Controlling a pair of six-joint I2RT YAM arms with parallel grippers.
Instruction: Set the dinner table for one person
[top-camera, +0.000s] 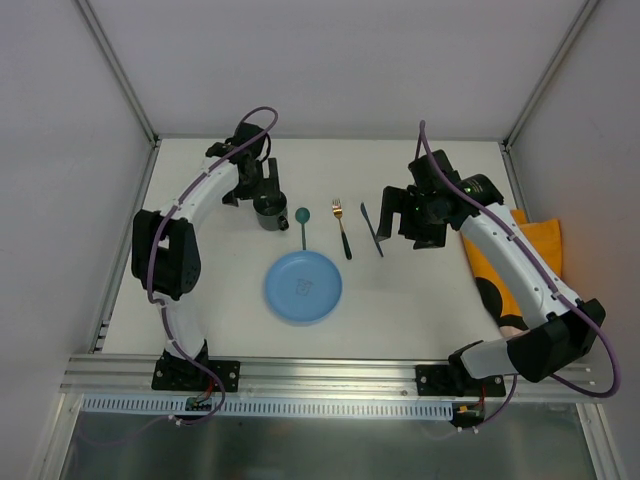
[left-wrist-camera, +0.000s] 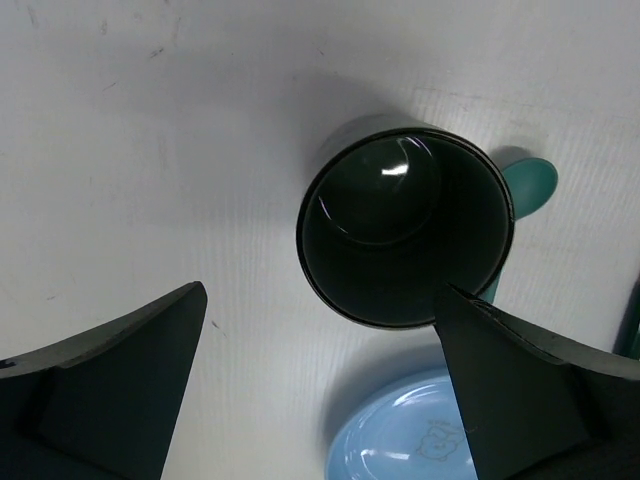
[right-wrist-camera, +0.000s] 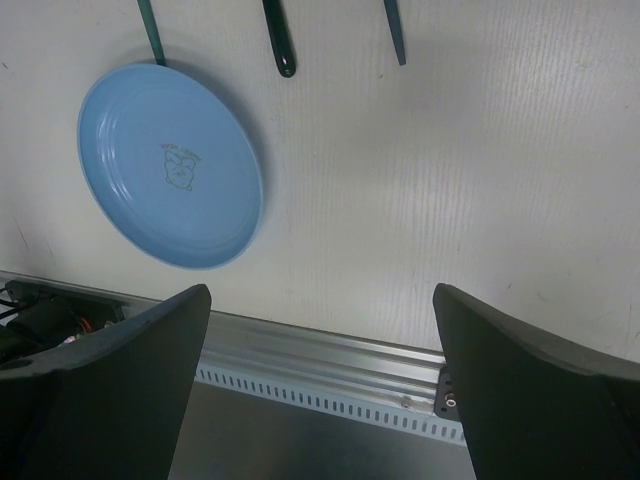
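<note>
The white dinner table (top-camera: 420, 290) carries a blue plate (top-camera: 303, 286) near its middle. Behind the plate lie a teal spoon (top-camera: 303, 225), a gold-headed fork (top-camera: 341, 228) and a dark knife (top-camera: 372, 230). A dark cup (top-camera: 270, 212) stands upright left of the spoon. My left gripper (top-camera: 258, 192) is open and empty, just behind and above the cup (left-wrist-camera: 405, 235); the cup sits ahead of the fingertips, not between them. My right gripper (top-camera: 403, 222) is open and empty, hovering just right of the knife. The right wrist view shows the plate (right-wrist-camera: 170, 165) and three utensil handles.
An orange cloth placemat (top-camera: 540, 240) lies at the table's right edge, partly under the right arm. The aluminium rail (right-wrist-camera: 330, 360) runs along the near edge. Grey walls close the left, back and right sides.
</note>
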